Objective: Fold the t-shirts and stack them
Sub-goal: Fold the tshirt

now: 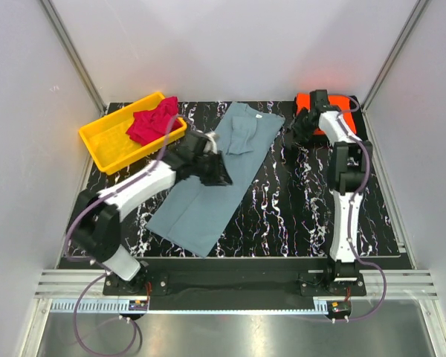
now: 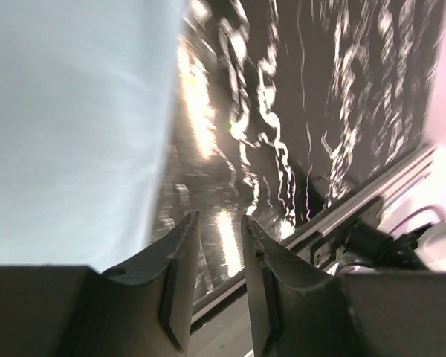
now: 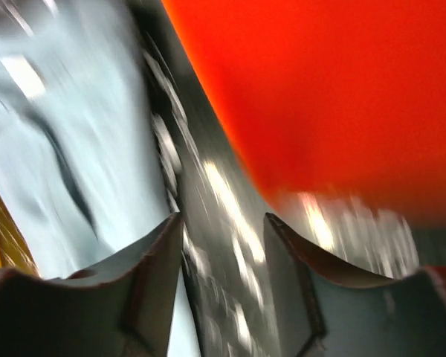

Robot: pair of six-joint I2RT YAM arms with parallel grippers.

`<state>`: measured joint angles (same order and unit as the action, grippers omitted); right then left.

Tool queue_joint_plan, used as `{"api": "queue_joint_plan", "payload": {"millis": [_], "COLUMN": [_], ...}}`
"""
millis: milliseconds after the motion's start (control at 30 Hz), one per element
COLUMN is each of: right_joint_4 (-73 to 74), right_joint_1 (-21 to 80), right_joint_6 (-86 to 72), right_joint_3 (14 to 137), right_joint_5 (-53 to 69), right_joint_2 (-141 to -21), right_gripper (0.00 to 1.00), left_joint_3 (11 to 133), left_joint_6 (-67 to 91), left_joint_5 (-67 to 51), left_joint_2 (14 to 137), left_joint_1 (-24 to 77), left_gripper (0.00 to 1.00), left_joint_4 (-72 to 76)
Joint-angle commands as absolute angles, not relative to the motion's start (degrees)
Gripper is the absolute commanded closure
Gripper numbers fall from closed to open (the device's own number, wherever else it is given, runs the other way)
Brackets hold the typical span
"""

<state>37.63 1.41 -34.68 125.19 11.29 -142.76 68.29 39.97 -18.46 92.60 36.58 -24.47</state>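
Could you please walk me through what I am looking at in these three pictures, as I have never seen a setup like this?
These are two robot arms bolted at the near edge of a dark marbled table. The wide picture comes from a fixed camera above and behind them. The other two come from cameras on each wrist, looking past that arm's own claw.

A grey-blue t-shirt lies spread in the middle, partly folded. A crimson t-shirt sits in a yellow bin at the far left. An orange t-shirt lies at the far right corner.

The left claw hangs beside the grey-blue shirt's edge, the right claw near the orange one. Both have a gap between their fingers and hold nothing.
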Motion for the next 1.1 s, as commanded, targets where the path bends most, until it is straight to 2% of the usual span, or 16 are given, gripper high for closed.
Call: {"api": "queue_joint_plan", "payload": {"millis": [0,100,233,333,400,533,667,833,1067], "right_joint_4": [38.7,38.1,36.9,35.1,33.7,32.9,31.0,29.9,26.5], "right_joint_1": [4.3,9.0,19.3,25.3,33.5,45.6,55.6,63.0,66.1], "right_joint_6": [-38.9,-41.0,-46.7,-53.1,-56.2,-63.4,-68.5,-72.0,-71.5], "right_joint_3": [109.1,95.0,76.3,68.2,62.4,59.5,60.1,62.0,66.0], "right_joint_5": [6.9,5.7,5.2,6.2,5.0,3.5,2.6,3.3,3.3], "right_joint_2": [-124.6,-111.2,-100.4,-93.6,-90.1,-88.9,-90.8,-96.7,-102.7], "right_gripper": [0.44,0.44,0.45,0.46,0.47,0.47,0.47,0.47,0.48], "left_joint_3": [65.8,63.7,60.1,57.9,57.1,55.6,55.3,54.2,54.2], "left_joint_6": [33.8,30.2,28.8,27.9,26.8,24.4,23.6,22.6,21.7], "left_joint_5": [-22.3,-19.8,-20.7,-24.8,-26.5,-22.9,-24.3,-25.1,-25.8], "left_joint_2": [83.5,78.5,75.4,76.1,75.8,73.3,73.9,74.2,74.8], "left_joint_1": [25.7,18.8,10.7,5.1,3.0,2.6,2.5,2.5,2.5], "left_gripper": [0.67,0.66,0.62,0.62,0.63,0.61,0.61,0.61,0.61], "left_joint_4": [-28.2,-29.9,-30.8,-30.8,-30.8,-30.8,-31.1,-31.5,-31.6]}}
